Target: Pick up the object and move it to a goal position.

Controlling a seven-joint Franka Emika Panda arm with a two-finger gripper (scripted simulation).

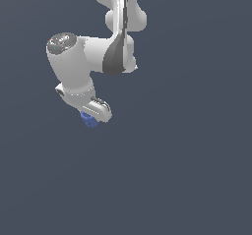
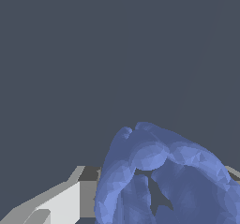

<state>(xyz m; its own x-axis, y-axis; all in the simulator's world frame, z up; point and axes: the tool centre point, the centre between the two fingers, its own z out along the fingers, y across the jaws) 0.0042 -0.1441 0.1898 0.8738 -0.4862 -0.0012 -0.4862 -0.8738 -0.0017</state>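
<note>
From the exterior view's left, my white two-fingered tool (image 1: 93, 115) hangs at the end of the bent white arm, tilted, its tip toward the exterior view's right and down. The small blue ring-shaped hollow object (image 1: 89, 120) sits right at the tip, touching the fingers, partly hidden by them. In the wrist view the blue ring (image 2: 164, 176) fills the near field, its dark centre hole facing the camera, one white finger (image 2: 65, 202) beside it. I judge my tool clenched on the ring. I see no goal marker, and cannot tell whether the ring rests on the grey surface (image 1: 187, 170) or is lifted
</note>
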